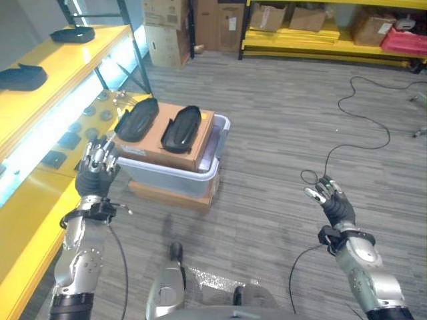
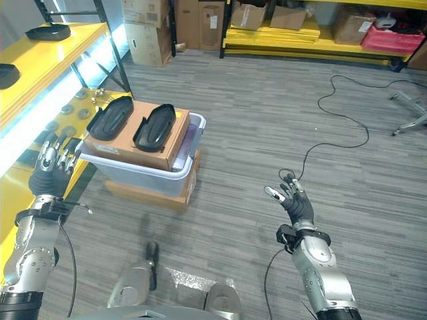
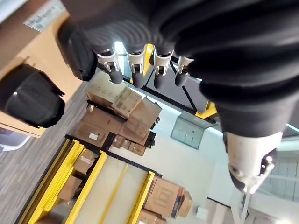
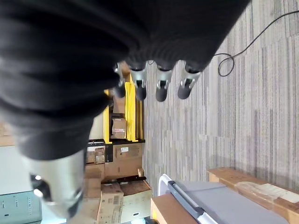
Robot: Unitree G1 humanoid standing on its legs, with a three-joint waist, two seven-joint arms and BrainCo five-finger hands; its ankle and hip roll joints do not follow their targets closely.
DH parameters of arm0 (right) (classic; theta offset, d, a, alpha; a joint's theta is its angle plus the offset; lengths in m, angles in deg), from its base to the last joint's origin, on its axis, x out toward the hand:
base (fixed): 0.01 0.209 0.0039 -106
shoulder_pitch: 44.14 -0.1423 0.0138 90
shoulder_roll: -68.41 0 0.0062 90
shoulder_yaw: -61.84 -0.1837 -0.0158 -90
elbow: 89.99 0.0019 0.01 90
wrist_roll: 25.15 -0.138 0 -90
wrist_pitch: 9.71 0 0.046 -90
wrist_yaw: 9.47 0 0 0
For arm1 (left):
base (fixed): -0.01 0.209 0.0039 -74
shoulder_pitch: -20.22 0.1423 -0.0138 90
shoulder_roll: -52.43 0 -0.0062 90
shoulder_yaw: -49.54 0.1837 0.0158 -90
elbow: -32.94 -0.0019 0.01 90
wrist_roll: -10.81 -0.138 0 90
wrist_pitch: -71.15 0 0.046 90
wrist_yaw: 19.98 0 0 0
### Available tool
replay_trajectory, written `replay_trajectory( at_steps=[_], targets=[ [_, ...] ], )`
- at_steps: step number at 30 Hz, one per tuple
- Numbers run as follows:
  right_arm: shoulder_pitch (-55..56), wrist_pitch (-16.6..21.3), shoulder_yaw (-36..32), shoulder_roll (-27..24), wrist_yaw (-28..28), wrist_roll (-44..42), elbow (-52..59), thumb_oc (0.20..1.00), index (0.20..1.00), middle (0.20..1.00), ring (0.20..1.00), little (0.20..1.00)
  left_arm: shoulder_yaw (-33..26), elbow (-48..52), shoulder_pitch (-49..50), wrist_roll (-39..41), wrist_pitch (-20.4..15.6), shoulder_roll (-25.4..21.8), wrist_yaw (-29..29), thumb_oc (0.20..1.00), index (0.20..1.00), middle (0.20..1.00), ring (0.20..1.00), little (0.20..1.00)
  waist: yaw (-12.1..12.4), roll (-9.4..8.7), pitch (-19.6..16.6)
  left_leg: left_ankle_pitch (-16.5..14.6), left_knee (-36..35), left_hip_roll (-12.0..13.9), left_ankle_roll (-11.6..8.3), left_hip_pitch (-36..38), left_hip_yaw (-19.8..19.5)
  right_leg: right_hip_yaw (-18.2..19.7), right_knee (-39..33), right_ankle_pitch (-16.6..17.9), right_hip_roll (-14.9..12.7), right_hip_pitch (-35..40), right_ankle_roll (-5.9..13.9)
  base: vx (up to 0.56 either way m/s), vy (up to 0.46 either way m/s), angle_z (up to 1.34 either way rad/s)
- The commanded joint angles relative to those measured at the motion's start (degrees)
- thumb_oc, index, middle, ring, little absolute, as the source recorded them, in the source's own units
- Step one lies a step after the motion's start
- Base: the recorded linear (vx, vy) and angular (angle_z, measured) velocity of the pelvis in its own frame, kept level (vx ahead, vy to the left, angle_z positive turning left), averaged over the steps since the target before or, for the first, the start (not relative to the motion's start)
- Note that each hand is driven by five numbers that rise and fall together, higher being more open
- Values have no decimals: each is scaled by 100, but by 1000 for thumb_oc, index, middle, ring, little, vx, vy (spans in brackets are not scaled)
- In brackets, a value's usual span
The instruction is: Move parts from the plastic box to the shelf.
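Note:
A grey plastic box [image 1: 175, 175] stands on a flat cardboard box with a brown cardboard sheet [image 1: 170, 135] across its top. Two black oval parts [image 1: 137, 119] [image 1: 181, 127] lie side by side on that cardboard. The yellow shelf [image 1: 63, 63] runs along the left, and two more black parts [image 1: 21, 76] [image 1: 72, 34] rest on its top level. My left hand [image 1: 97, 163] hovers open just left of the box, fingers straight and holding nothing. My right hand [image 1: 331, 197] is raised open far to the right over bare floor.
A flat cardboard box [image 1: 175, 193] lies under the plastic box. Small dark parts [image 1: 70, 139] sit on the shelf's lower level. Another yellow rack [image 1: 333, 40] with cardboard boxes lines the back. A black cable [image 1: 363, 113] snakes over the floor at the right.

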Motion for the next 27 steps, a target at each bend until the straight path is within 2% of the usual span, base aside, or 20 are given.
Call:
replay_trajectory(
  at_steps=[1,5,6,7,8,10,12,13,16,19,20,27],
  targets=[
    [-237,233,134,259,-133,70,380,1000,1000,1000,1000,1000,-80,494,24,-195,-144,-434,-278,1000,1000,1000,1000,1000,152,-268,-279,88,25,-338,160,-210,-58,-498,-985,778,-554,726,489,249,361,-21],
    [-322,180,235,395,-235,229,370,1000,1000,1000,1000,1000,-33,594,-77,-130,15,-457,-223,1000,1000,1000,1000,1000,226,-267,-393,-55,4,-551,313,-182,-4,-499,-907,814,-704,732,506,151,230,-7],
    [-376,192,275,462,-337,245,338,1000,1000,1000,1000,1000,3,591,-135,-210,53,-471,-175,1000,1000,1000,1000,1000,258,-275,-421,-111,0,-627,383,-198,29,-527,-772,912,-792,694,514,149,265,4],
    [-420,227,329,565,-441,358,331,1000,1000,1000,1000,1000,-1,537,-152,-229,133,-497,-263,1000,1000,1000,1000,1000,298,-278,-432,-235,1,-728,527,-163,110,-593,-285,1178,-911,483,482,159,278,-9],
    [-455,192,357,606,-446,430,369,1000,1000,1000,1000,1000,1,527,-138,-284,106,-482,-282,1000,1000,1000,1000,1000,300,-266,-418,-279,1,-743,589,-126,198,-595,-13,1273,-909,347,461,115,197,-10],
    [-502,309,399,641,-393,505,383,1000,1000,1000,1000,1000,1,458,-100,-241,-47,-536,-336,1000,1000,1000,1000,1000,285,-255,-338,-339,42,-756,620,-111,248,-544,-85,1299,-742,20,421,7,-28,-10],
    [-674,395,419,638,-292,485,334,1000,1000,1000,1000,1000,-2,441,-86,-198,-201,-627,-368,1000,1000,1000,1000,1000,262,-248,-214,-373,22,-703,559,6,290,-524,-507,1462,-609,-296,432,-51,-258,-16],
    [-919,396,294,525,-173,387,334,1000,1000,1000,1000,1000,60,436,-85,-184,-522,-698,-170,1000,1000,1000,1000,1000,147,-302,27,-436,-71,-572,509,197,266,-171,-1267,1892,-425,-807,517,-48,-399,-25],
    [-836,323,169,471,-159,366,406,1000,1000,1000,1000,1000,9,497,17,-45,-496,-657,-57,1000,1000,1000,1000,1000,140,-365,-3,-400,-191,-482,428,239,179,-189,-1488,1865,-308,-746,610,69,-249,18],
    [-675,273,40,406,-119,447,460,1000,1000,1000,1000,1000,-41,545,124,22,-402,-578,-147,1000,1000,1000,1000,1000,146,-416,-100,-322,-388,-410,358,315,179,-316,-1746,1869,-250,-603,604,137,-159,19],
    [-645,295,-3,375,-249,603,334,1000,1000,1000,1000,1000,-40,549,114,-81,-372,-512,-120,1000,1000,1000,1000,1000,184,-451,-173,-223,-541,-319,263,326,185,-455,-1957,1842,-190,-463,548,108,-119,24],
    [-954,661,-77,219,-970,880,-293,1000,1000,1000,1000,1000,-106,501,185,-143,-283,-521,-268,1000,1000,1000,1000,1000,410,-382,-219,-76,-660,-216,116,317,-65,-769,-1930,1681,-145,-248,461,151,-56,31]
  ],
)
